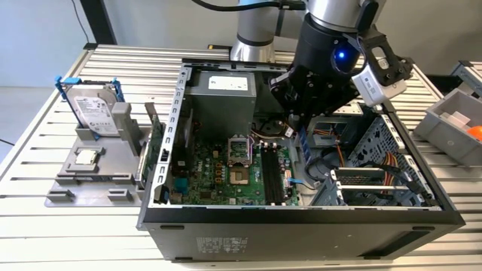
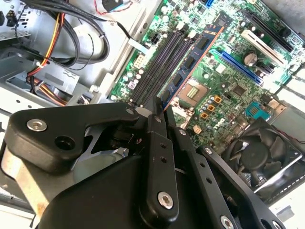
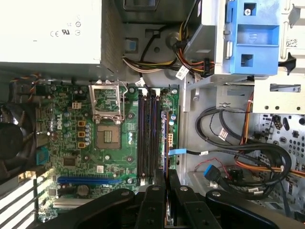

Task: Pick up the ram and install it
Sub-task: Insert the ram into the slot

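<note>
My gripper [image 1: 303, 125] hangs inside the open computer case [image 1: 301, 217], over the right part of the motherboard. It is shut on the ram [image 2: 193, 62], a narrow bluish stick with dark chips and a copper-coloured edge that sticks out beyond the black fingers [image 2: 159, 143]. In the exterior view the ram [image 1: 304, 144] points down from the gripper. The long black memory slots [image 3: 150, 138] lie just past the fingertips in the first wrist view; the ram is above them and slightly to their side, apart from the board. In the exterior view the slots [image 1: 271, 176] are below and left of the gripper.
A silver hard drive in a blue frame [image 1: 94, 110] stands on a grey holder [image 1: 90, 169] at the exterior view's left. A green card [image 1: 154, 144] stands against the case wall. A power supply [image 1: 226, 93], loose cables [image 3: 248, 157], a fan [image 2: 257, 152] and a grey bin [image 1: 452, 127] are nearby.
</note>
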